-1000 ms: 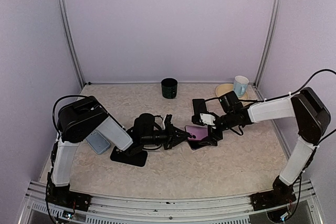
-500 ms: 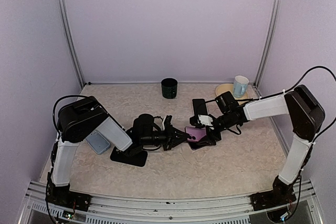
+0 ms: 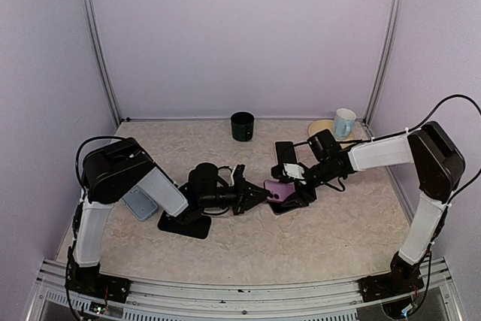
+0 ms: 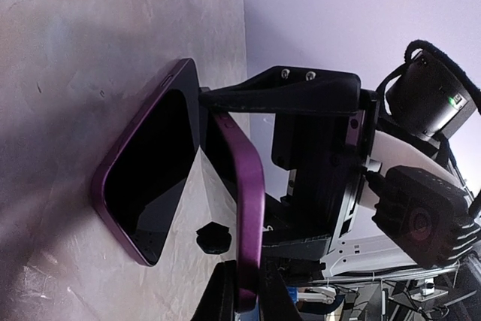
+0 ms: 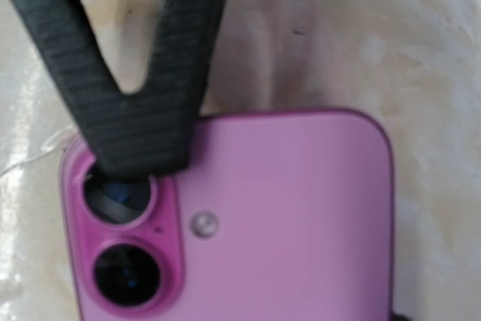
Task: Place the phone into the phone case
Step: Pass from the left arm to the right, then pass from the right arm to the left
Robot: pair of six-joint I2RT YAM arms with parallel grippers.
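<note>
Two grippers nose to nose: left gripper pinching the one phone by its edge, right gripper closed on the phone's sides just beyond the left jaws; two lenses, one half-covered.

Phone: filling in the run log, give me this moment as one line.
left hand shut on phone edge | right hand closed on phone's sides | phone angled above case | not seated
</note>
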